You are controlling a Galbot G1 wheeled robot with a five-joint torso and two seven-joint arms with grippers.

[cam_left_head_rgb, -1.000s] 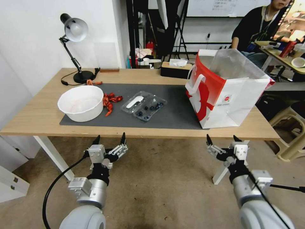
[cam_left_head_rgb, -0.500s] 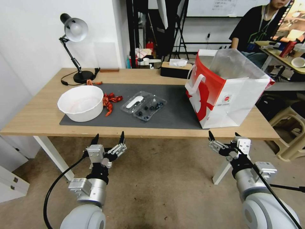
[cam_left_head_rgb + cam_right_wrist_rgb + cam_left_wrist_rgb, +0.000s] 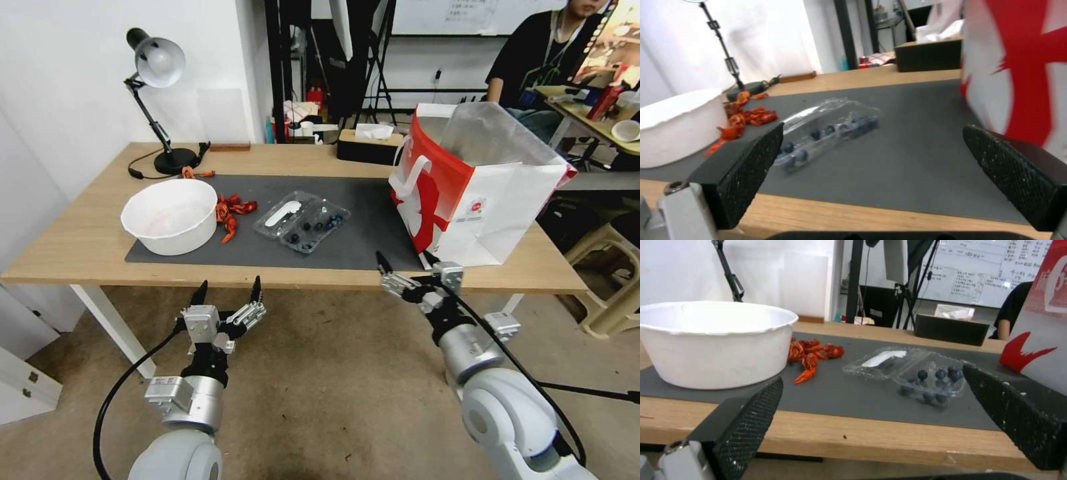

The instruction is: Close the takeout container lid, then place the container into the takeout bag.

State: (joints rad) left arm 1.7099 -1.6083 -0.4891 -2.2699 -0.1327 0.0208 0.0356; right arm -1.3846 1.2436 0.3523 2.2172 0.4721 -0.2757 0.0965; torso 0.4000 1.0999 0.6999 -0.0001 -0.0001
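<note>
Box (image 3: pixel 302 221) sitting flat open on the dark mat (image 3: pixel 373 247), between the white bowl (image 3: pixel 170 215) and the bag (image 3: pixel 477 193), well apart from both. Berries in the half nearer the bag, lid (image 3: pixel 285 213) with the white sticker splayed out toward the bowl. Nothing closed yet, so step 1 of 2 not started.

Right gripper (image 3: pixel 405 264) up at the table's near edge, just in front of the bag's corner, fingers wide apart and holding nothing. Left gripper (image 3: pixel 227 289) held level in front of the table edge, nearer the bowl side, fingers also spread and empty.

Best bet for the fold, probably: get under the lid's outer edge, swing it over the hinge toward the berry half, then press down gently until it snaps. Flimsy plastic, so likely to skid on the mat or spill berries if shoved sideways.

Red crawfish bits (image 3: pixel 230 212) lying right between box and bowl, close to the lid edge, so a bit in the way. Lamp (image 3: pixel 157 80) and tissue box (image 3: pixel 370 141) well behind, no bother.
</note>
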